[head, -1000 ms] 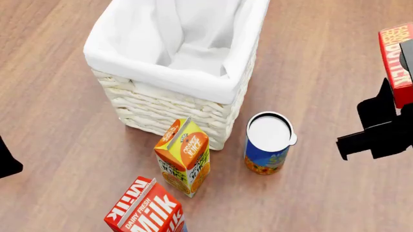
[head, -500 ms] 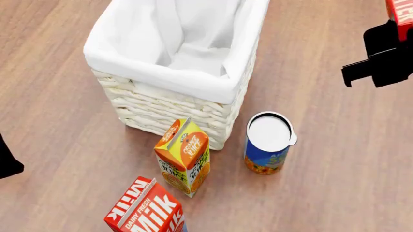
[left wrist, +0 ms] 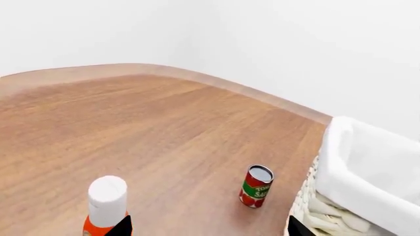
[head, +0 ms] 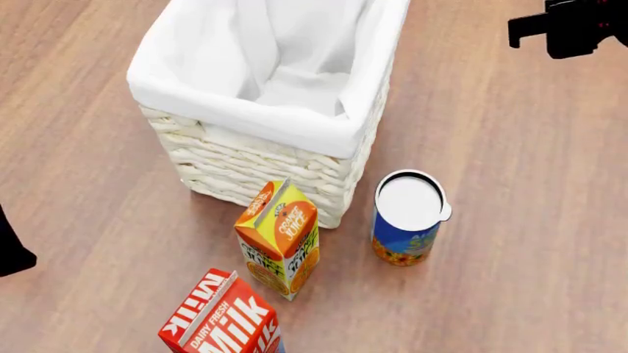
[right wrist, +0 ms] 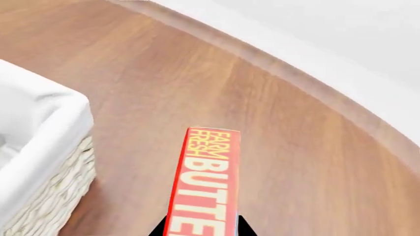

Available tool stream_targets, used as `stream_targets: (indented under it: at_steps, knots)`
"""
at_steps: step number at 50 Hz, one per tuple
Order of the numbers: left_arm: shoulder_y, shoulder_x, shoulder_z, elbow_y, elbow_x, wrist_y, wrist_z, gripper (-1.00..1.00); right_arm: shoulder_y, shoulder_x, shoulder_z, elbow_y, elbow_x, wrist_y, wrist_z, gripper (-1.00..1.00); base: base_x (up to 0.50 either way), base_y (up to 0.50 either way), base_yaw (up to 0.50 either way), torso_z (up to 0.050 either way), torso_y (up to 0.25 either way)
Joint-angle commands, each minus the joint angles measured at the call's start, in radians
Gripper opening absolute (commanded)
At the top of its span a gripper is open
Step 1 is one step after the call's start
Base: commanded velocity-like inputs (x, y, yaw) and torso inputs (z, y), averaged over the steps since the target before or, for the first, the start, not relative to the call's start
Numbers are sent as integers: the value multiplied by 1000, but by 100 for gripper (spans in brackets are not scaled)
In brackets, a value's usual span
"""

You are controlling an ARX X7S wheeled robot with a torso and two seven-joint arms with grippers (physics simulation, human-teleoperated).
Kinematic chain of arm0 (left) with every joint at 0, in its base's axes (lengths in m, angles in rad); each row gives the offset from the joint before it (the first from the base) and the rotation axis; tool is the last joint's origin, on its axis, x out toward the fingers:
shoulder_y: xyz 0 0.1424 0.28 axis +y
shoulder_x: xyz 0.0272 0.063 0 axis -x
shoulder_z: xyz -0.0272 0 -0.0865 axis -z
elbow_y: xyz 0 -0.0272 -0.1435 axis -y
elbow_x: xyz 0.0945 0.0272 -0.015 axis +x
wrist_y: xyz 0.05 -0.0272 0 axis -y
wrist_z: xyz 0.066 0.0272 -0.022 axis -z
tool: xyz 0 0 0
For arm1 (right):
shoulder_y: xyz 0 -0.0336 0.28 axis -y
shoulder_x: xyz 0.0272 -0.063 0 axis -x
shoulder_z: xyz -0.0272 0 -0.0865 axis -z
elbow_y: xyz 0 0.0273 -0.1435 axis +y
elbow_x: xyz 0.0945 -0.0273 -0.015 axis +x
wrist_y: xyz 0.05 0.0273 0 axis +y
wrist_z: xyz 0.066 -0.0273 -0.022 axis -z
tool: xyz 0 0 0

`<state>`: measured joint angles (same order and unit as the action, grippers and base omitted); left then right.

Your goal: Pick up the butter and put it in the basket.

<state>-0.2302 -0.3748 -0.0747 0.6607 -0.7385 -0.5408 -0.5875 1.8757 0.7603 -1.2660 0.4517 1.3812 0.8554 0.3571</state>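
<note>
Left wrist view: wood desk [left wrist: 151, 128], small red tomato can [left wrist: 255, 186] upright near the basket [left wrist: 357, 177] corner. White-capped orange bottle [left wrist: 106, 204] well apart from the can. Only the dark tips of the left fingers [left wrist: 123, 226] show at the frame edge, gap between them wide, nothing held.

Head view: basket [head: 284, 125] centre, white liner over the rim. Orange juice carton [head: 279, 237] and a blue white-lidded can [head: 408, 216] just in front of it, milk carton [head: 223, 318] nearer. Right arm [head: 569, 23] is a dark shape at the top right corner; butter not visible here.

Right wrist view: butter [right wrist: 204, 182] clamped between the right fingers [right wrist: 161, 229], box held above the desk, beside the basket [right wrist: 46, 147] wall and outside it.
</note>
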Motion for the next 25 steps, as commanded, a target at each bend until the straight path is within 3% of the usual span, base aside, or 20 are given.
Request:
stream_targets:
  at_steps: [1,21,25]
  knots:
    - [3,-2,0,11,-10,-4,-9,100,80,-148,2,244,-89,25,-151,-100,0,0,3,0,0]
    - [5,-3,14,4,-2,3,-12,100,145,-540,-142,834,-270,-100,-716,-100,0,0,0,1,2]
    - [1,-4,14,3,-3,1,-17,100,148,-567,-140,855,-300,-96,-766,-100,0,0,0,0,0]
